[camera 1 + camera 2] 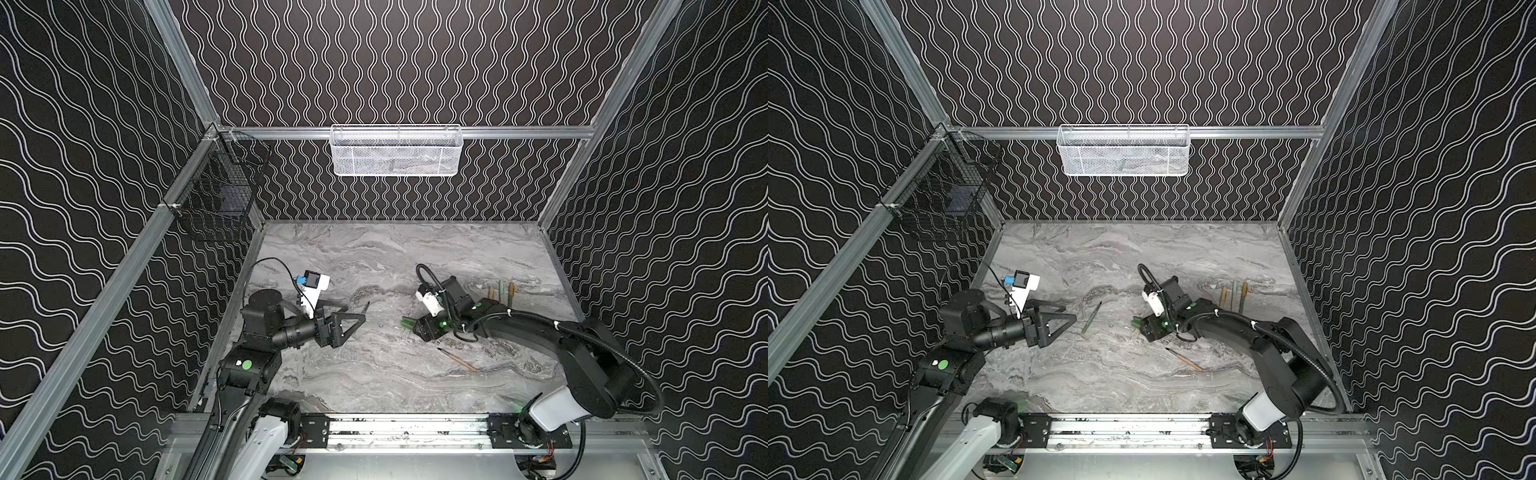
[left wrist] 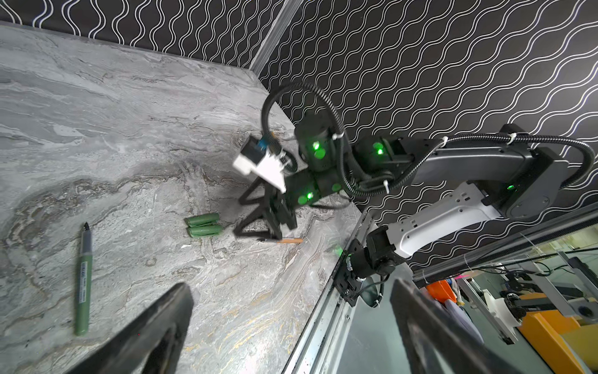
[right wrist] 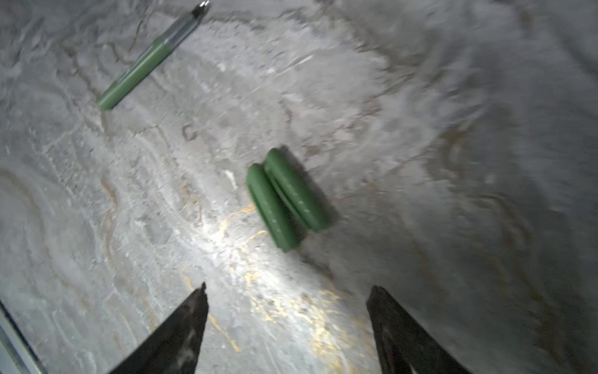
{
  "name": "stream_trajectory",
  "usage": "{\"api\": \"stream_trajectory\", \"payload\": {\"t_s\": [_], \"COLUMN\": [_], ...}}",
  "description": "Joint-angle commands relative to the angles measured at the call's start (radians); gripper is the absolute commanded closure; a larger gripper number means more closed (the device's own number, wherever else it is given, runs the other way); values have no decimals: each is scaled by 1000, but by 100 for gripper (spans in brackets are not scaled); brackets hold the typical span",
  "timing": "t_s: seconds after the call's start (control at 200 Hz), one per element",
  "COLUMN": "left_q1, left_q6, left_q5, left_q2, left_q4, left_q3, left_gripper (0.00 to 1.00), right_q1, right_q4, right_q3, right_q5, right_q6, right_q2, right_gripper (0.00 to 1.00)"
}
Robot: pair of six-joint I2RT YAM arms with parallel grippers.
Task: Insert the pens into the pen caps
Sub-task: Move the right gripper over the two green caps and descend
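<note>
Two short green pen caps (image 3: 286, 199) lie side by side on the marble table (image 1: 374, 257), just ahead of my right gripper (image 3: 288, 291), which is open and empty. In both top views they show at the right gripper's tips (image 1: 408, 324) (image 1: 1136, 322). An uncapped green pen (image 1: 1091, 318) (image 2: 83, 278) (image 3: 149, 61) lies between the two arms. An orange pen (image 1: 457, 359) (image 2: 284, 240) lies nearer the front, beside the right arm. My left gripper (image 1: 355, 314) (image 2: 291, 291) hovers open and empty, left of the green pen.
Three more pens (image 1: 501, 291) lie side by side at the right back of the table. A white mesh basket (image 1: 395, 151) hangs on the back wall and a black wire basket (image 1: 220, 183) on the left. A metal rail (image 1: 407, 428) runs along the front edge.
</note>
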Motion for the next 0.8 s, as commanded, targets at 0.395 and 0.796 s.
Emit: {"api": "stream_trajectory", "payload": {"t_s": [0.395,0.796], "left_q1": [0,1], "left_q6": [15,18], "left_q5": [-9,-6], "left_q2": [-5,7], "left_q4": [4,5], "left_q3": [7,8], "left_gripper": [1,1], "right_q1": [67,90], "right_q4": [51,-13], "right_q3": [77,166], "right_q5": [-13,0], "right_q6": [47,6], "right_q2": [148,228], "right_gripper": [20,34]}}
